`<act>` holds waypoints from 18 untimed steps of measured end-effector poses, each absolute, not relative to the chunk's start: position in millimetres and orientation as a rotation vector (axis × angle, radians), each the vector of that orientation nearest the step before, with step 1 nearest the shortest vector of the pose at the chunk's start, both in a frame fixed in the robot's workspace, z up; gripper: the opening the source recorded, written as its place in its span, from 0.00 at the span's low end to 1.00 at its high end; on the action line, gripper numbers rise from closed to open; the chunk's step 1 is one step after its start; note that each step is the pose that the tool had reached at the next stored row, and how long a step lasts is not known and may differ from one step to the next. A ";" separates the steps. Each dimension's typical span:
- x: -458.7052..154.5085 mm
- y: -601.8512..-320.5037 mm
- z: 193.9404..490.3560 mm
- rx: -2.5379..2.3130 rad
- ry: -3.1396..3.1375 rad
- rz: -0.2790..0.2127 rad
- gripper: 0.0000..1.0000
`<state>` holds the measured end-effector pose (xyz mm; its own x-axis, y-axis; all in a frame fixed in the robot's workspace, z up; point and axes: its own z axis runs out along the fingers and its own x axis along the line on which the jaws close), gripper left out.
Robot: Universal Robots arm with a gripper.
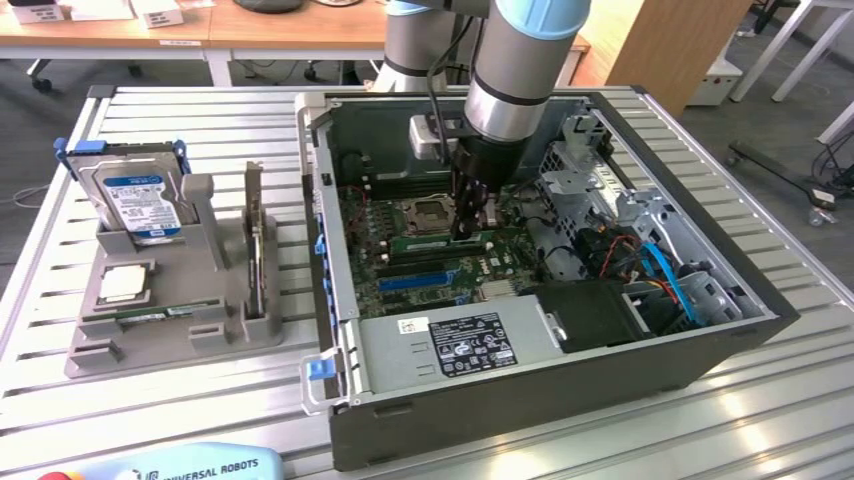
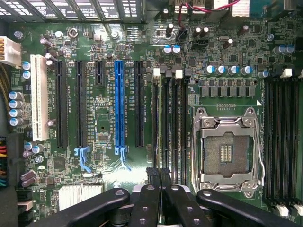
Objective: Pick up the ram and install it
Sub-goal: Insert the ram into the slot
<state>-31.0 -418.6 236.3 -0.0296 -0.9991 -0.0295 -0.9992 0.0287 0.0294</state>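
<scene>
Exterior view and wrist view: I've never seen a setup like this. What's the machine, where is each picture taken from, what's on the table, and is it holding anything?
The machine is a robot arm with jaws at its tip. The exterior view comes from a camera off the arm; the wrist view comes from a camera on the wrist, looking past the jaws. On the slatted table stands an open computer. At the exterior view's left, a gray holder carries a hard drive, an upright card and what looks like a ram stick lying flat. The jaws are shut, low over the motherboard, by the memory slots. I cannot tell whether they hold anything.
</scene>
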 end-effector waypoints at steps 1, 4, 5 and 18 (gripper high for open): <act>-31.0 -418.6 236.3 -2.188 2.253 0.065 0.11; -31.0 -418.6 236.3 -2.190 2.250 0.065 0.11; -31.0 -418.6 236.3 -2.191 2.250 0.065 0.11; -30.9 -418.6 236.1 -2.192 2.250 0.067 0.11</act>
